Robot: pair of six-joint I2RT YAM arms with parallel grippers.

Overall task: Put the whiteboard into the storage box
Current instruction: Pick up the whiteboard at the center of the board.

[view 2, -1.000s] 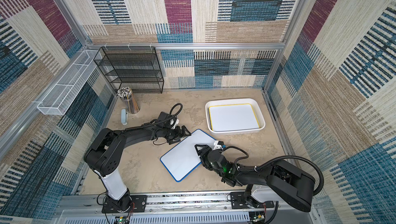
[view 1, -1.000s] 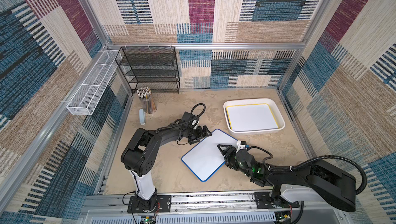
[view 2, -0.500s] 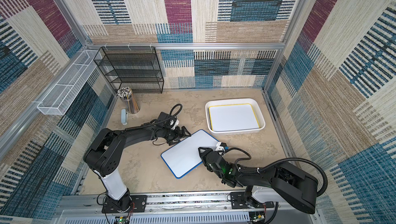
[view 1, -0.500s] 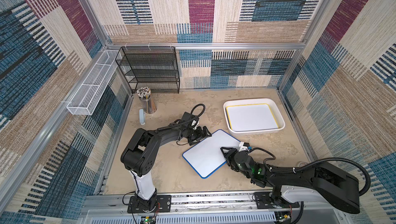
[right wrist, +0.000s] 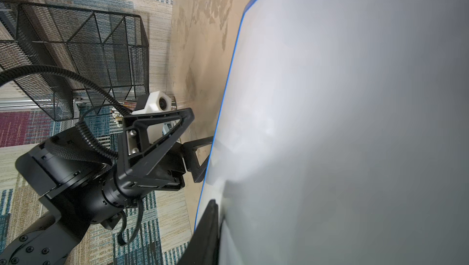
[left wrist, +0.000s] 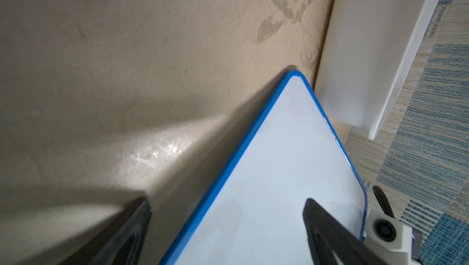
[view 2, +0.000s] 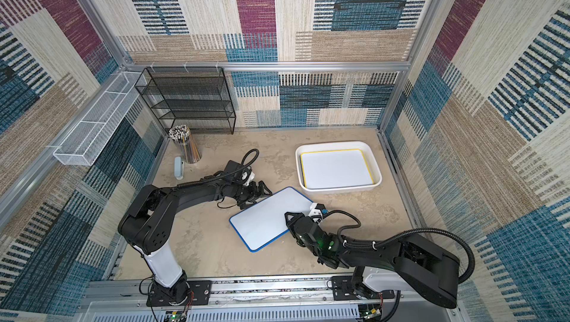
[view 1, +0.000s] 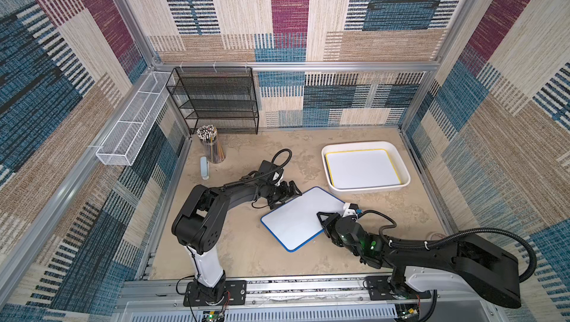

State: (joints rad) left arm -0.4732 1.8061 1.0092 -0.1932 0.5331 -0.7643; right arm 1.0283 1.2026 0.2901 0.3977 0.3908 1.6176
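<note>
The blue-edged whiteboard [view 1: 296, 218] sits mid-table, its far right corner just beside the storage box [view 1: 367, 188], not in it (a yellow-edged whiteboard [view 1: 361, 167] lies inside the box). The right gripper [view 1: 321, 216] pinches the board's near right edge, one finger [right wrist: 210, 228] flat on its face, the other hidden beneath. The left gripper [view 1: 291, 195] stands spread wide astride the far left edge.
</note>
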